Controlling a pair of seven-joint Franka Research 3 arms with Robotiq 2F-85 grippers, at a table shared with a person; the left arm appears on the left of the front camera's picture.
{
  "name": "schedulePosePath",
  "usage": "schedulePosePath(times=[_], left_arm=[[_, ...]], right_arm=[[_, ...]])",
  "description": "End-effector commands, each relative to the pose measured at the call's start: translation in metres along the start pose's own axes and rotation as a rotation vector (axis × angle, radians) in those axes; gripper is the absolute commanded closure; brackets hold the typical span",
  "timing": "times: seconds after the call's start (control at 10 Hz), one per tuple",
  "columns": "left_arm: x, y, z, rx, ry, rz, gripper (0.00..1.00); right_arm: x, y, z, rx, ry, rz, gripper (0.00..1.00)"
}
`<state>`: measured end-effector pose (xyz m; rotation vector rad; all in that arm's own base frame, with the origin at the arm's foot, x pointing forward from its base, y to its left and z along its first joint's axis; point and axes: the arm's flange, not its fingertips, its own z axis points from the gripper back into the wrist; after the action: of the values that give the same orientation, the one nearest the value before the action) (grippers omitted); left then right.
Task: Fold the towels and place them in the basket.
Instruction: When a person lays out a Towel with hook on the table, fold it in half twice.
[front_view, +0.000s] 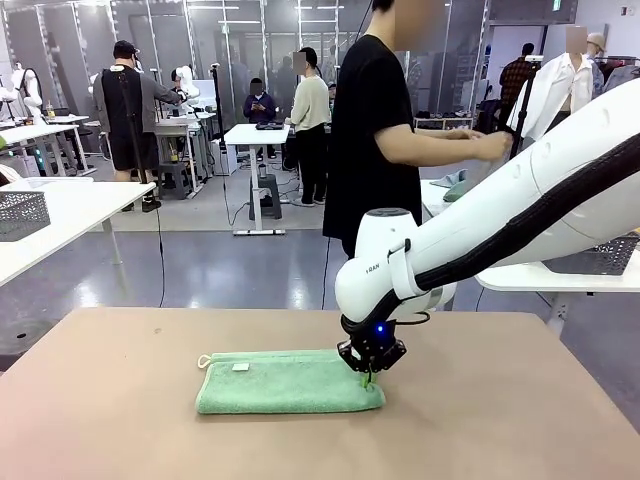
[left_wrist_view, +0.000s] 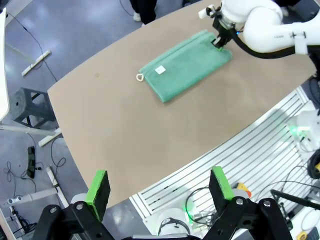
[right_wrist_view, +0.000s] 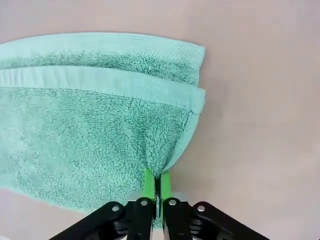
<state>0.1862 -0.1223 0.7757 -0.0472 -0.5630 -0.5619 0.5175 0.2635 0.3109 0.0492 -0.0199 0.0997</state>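
Observation:
A mint-green towel (front_view: 285, 382) lies folded in half on the brown table (front_view: 120, 420), its white loop at the left corner. My right gripper (front_view: 369, 375) is down on the towel's right edge, shut on the cloth. In the right wrist view the green fingers (right_wrist_view: 149, 183) pinch the towel (right_wrist_view: 90, 120) at its near edge, and two layers show. The left wrist view looks down from high above the table's near edge: my left gripper (left_wrist_view: 160, 192) stands open with nothing between its pads, far from the towel (left_wrist_view: 185, 65). The right gripper (left_wrist_view: 219, 41) shows there too.
A person in black stands beyond the far edge, turned to a white side table (front_view: 560, 278) that bears a dark mesh basket (front_view: 600, 258). A paler grey mesh basket (front_view: 22, 213) sits on another white table at left. Bare tabletop surrounds the towel.

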Motion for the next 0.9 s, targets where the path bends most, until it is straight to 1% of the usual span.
schedulePosePath(times=[0.0,0.2,0.4,0.5,0.6,0.7,0.8], left_arm=[[-0.003,0.0,-0.002,-0.003,0.001,-0.002,0.0],[-0.003,0.0,-0.002,-0.003,0.001,-0.002,0.0],[-0.003,0.0,-0.002,-0.003,0.001,-0.002,0.0],[-0.003,0.0,-0.002,-0.003,0.001,-0.002,0.0],[-0.003,0.0,-0.002,-0.003,0.001,-0.002,0.0],[-0.003,0.0,-0.002,-0.003,0.001,-0.002,0.0],[-0.003,0.0,-0.002,-0.003,0.001,-0.002,0.0]], right_arm=[[-0.006,-0.015,0.028,0.007,-0.025,0.063,1.0],[-0.004,-0.019,0.052,-0.067,-0.053,0.088,1.0],[-0.001,-0.02,0.076,-0.183,-0.04,0.102,1.0],[0.0,-0.014,0.084,-0.222,-0.035,0.123,1.0],[0.002,-0.001,0.094,-0.241,-0.052,0.14,1.0],[0.005,0.018,0.104,-0.209,-0.076,0.169,1.0],[0.008,0.045,0.111,-0.189,-0.103,0.209,1.0]])
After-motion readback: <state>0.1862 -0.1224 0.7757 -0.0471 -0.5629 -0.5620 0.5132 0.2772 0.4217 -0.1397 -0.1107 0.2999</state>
